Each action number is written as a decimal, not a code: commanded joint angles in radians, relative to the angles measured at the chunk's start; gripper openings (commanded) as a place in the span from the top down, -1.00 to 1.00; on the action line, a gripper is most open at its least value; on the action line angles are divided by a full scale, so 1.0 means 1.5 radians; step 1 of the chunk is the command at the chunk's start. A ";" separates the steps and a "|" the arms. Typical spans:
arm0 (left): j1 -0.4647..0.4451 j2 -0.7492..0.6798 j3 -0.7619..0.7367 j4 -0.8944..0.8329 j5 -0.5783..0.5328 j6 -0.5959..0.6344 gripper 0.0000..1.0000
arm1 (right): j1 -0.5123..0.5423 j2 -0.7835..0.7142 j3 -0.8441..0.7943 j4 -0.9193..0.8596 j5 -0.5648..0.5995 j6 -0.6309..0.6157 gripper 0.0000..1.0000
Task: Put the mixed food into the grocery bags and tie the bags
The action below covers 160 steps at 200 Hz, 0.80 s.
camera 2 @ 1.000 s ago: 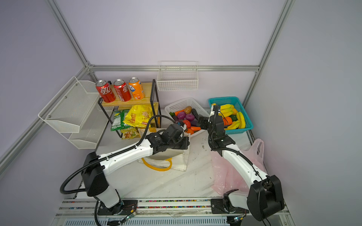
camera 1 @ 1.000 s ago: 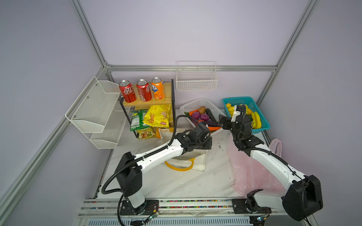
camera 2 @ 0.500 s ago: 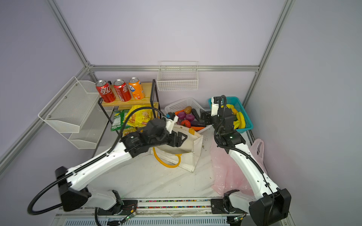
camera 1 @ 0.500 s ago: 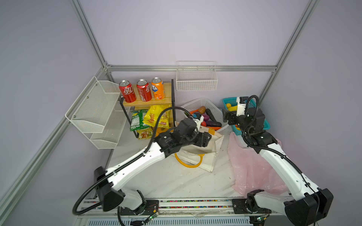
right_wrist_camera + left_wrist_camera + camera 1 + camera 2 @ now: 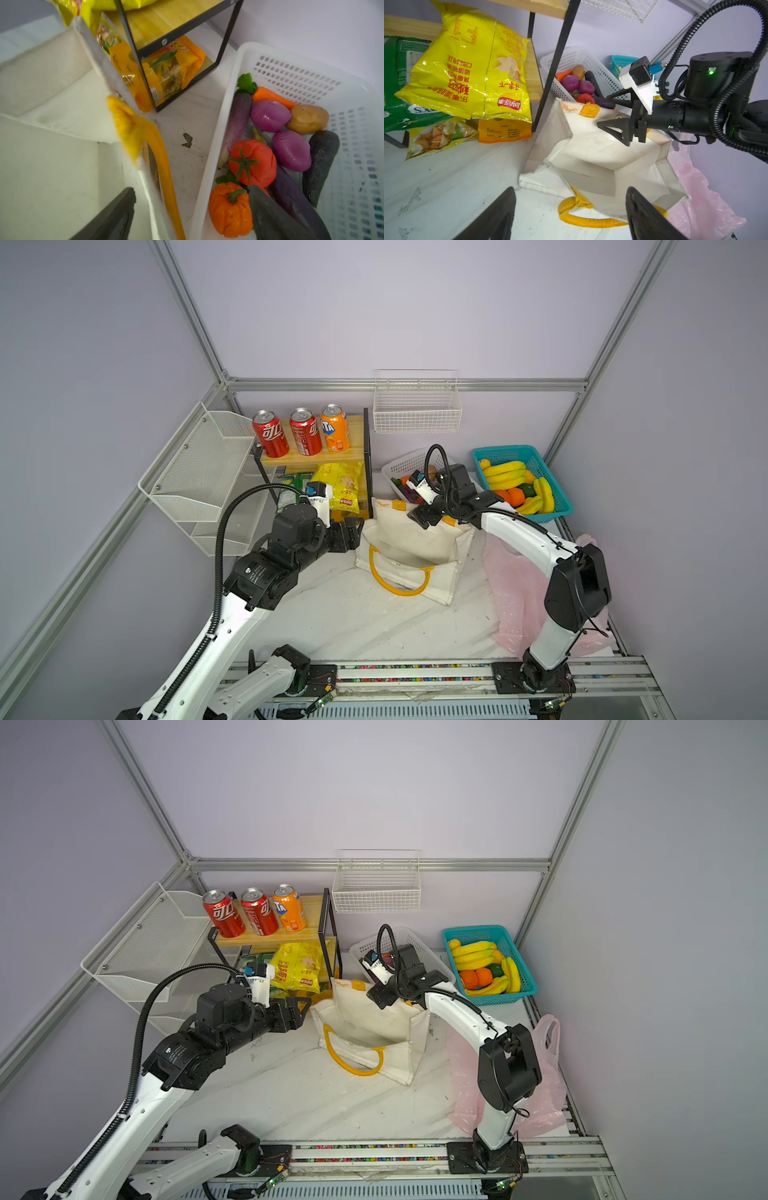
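Clock reference: both top views, dial centred on the canvas tote (image 5: 415,539) (image 5: 374,1019), 12 o'clock toward the back wall.

1. Left gripper. My left gripper (image 5: 353,531) (image 5: 570,188) sits at 9 o'clock, just beside the tote's side wall. Its jaws are spread wide with nothing between them. In the left wrist view, bare table (image 5: 446,176) and the tote's near corner lie ahead of my fingers (image 5: 500,214).

2. Right gripper. My right gripper (image 5: 417,516) (image 5: 191,188) is at 12 o'clock, above the tote's rear rim. Its jaws stand apart and straddle that rim and a yellow-orange handle (image 5: 158,155). One finger is on the inner side and one on the outer, and neither visibly presses the cloth, so nothing is gripped.

3. Bags. The tote stands on the table with its mouth gaping. Its second handle (image 5: 399,585) lies on the table at 6 o'clock. The pink plastic bag (image 5: 515,593) (image 5: 465,1073) lies crumpled at 4 o'clock, partly under my right arm.

4. Food.
- The orange soda can (image 5: 334,429) (image 5: 289,909) stands upright on the top board of the wooden shelf (image 5: 316,458) at 11 o'clock, beside two red cola cans (image 5: 305,431).
- The yellow crisp packet (image 5: 343,485) (image 5: 467,68) leans on the shelf's lower level, beneath the cans and next to a green packet (image 5: 396,87).
- The oranges (image 5: 511,495) (image 5: 476,977) lie in the teal basket (image 5: 503,450) at 2 o'clock, among bananas.
- The white basket (image 5: 401,466) (image 5: 291,72) of vegetables sits at 12 to 1 o'clock, just behind the tote.
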 commanded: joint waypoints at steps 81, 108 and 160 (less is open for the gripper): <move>0.095 -0.010 -0.078 0.053 -0.038 0.020 -0.67 | -0.018 -0.114 -0.079 -0.074 -0.020 0.134 0.94; 0.112 -0.009 -0.087 0.070 -0.030 0.016 -0.67 | -0.073 -0.183 -0.134 -0.040 0.013 0.233 0.97; 0.115 -0.020 -0.145 0.123 -0.003 -0.017 -0.67 | -0.094 -0.207 -0.193 0.097 -0.067 0.379 1.00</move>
